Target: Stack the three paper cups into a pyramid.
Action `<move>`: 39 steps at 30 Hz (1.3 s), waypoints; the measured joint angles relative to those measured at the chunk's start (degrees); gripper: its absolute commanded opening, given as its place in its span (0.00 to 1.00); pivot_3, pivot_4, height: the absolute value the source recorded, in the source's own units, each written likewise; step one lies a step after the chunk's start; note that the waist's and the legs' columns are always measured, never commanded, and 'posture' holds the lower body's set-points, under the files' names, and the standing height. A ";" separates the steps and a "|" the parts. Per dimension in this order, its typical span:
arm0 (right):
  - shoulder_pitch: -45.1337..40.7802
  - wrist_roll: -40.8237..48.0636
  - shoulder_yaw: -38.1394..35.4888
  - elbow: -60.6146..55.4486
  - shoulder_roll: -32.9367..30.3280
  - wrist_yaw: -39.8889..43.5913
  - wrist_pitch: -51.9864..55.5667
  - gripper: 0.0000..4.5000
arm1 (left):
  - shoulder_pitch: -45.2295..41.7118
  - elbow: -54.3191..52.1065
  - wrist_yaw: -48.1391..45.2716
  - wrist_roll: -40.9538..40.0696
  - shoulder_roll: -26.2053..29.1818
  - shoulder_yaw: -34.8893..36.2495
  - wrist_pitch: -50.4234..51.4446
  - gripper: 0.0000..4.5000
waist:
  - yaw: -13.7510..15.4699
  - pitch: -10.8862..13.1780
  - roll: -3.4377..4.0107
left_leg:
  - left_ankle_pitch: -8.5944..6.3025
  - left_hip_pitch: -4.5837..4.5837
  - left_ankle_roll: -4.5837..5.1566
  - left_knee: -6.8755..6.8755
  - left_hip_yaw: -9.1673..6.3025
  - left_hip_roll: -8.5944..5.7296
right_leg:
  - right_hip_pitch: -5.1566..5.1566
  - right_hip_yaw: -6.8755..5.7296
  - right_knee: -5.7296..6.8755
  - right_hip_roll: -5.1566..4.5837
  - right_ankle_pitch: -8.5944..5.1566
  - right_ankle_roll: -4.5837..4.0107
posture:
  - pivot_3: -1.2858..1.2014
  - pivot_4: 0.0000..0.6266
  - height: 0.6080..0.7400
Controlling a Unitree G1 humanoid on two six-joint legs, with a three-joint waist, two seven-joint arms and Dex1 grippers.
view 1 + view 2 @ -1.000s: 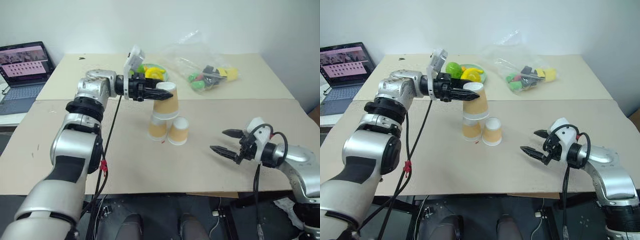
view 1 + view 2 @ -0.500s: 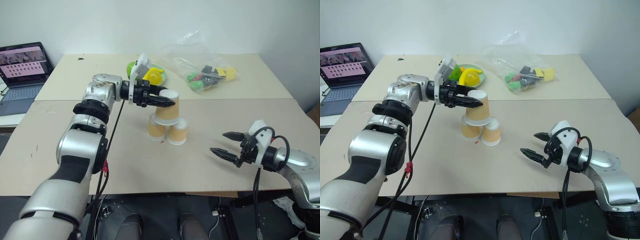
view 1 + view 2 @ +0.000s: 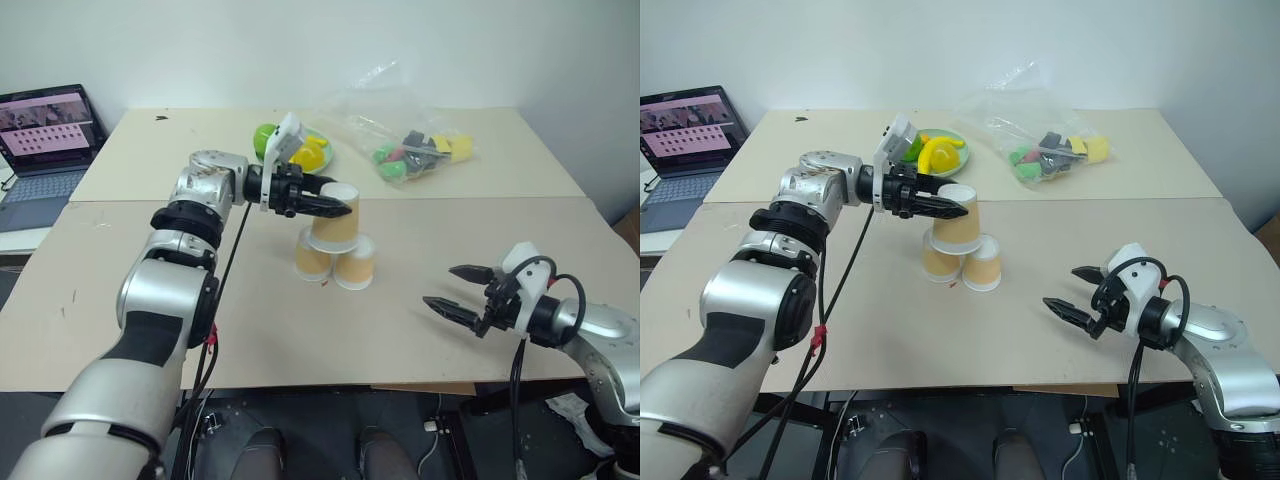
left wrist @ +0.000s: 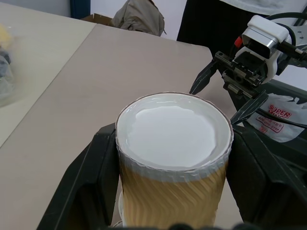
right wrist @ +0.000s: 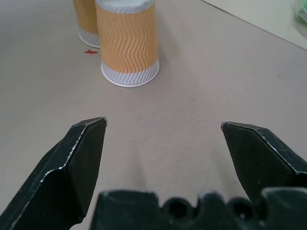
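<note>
Two paper cups (image 3: 313, 258) (image 3: 356, 265) stand upside down side by side on the tan table. The third paper cup (image 3: 335, 225), also upside down, sits over the gap between them, its rim level with their bases. My left gripper (image 3: 336, 205) reaches in from the left and is shut on this upper cup (image 4: 172, 158), with black fingers (image 4: 91, 182) on both sides of it. My right gripper (image 3: 440, 286) hovers open near the table's front right, apart from the cups. In the right wrist view the near lower cup (image 5: 128, 40) stands ahead of the open gripper (image 5: 163, 125).
A green plate (image 3: 322, 137) with yellow and green toy fruit lies behind the cups. A clear plastic bag (image 3: 410, 135) of toys is at the back right. An open laptop (image 3: 45, 140) stands on a side table at the far left.
The held cup has come down a little onto the two lower cups, still in the left gripper. The right gripper has stayed open in about the same place.
</note>
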 measured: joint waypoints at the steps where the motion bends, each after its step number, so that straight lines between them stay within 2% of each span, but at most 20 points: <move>1: 0.00 0.00 0.00 0.00 0.00 -0.05 0.08 1.00 | 0.00 0.06 0.05 0.03 0.00 0.03 0.00 0.58 | 0.01 0.00 0.00 | 0.00 0.00 0.00 0.00 0.00 0.00 | 0.00 0.00 0.00 0.00 0.00 0.00 | 0.52 0.24 1.00; 17: 0.00 2.01 -0.37 -2.02 -0.01 -0.51 0.88 1.00 | 0.01 0.72 2.05 1.36 -0.69 0.60 -1.78 0.58 | 0.00 0.00 0.00 | 0.00 0.02 0.00 0.02 0.00 0.00 | 0.01 0.00 0.05 0.00 0.00 0.00 | 0.52 0.24 1.00; 19: 0.04 2.02 -0.48 -2.09 -0.01 -0.53 0.94 1.00 | 0.01 0.72 2.12 1.59 -0.72 0.77 -1.78 0.80 | 0.01 0.00 0.00 | 0.00 0.02 0.00 0.02 0.00 0.00 | 0.01 0.00 0.05 0.00 0.00 0.00 | 0.52 0.24 1.00; 21: 0.14 2.02 -0.62 -2.17 -0.01 -0.55 1.06 1.00 | 0.07 0.86 2.44 2.11 -0.74 0.85 -1.77 0.90 | -0.01 0.00 0.00 | 0.00 0.02 0.00 0.02 0.00 0.00 | 0.01 0.00 0.06 0.00 0.00 0.00 | 0.52 0.24 1.00; 22: 0.18 2.02 -0.65 -2.17 -0.01 -0.55 1.09 1.00 | 0.17 0.90 2.56 2.17 -0.75 0.85 -1.78 0.99 | -0.02 0.00 0.00 | 0.00 0.02 0.00 0.02 0.00 0.00 | 0.01 0.01 0.06 0.00 0.00 0.00 | 0.52 0.24 1.00; 39: -0.48 1.96 -0.55 -0.36 0.00 -0.36 1.09 1.00 | 0.18 1.53 2.85 2.23 -0.19 2.14 -1.52 0.99 | -0.03 0.00 0.00 | 0.00 0.02 0.00 0.03 0.00 0.00 | 0.01 0.01 0.08 0.00 0.00 0.00 | 0.52 0.24 1.00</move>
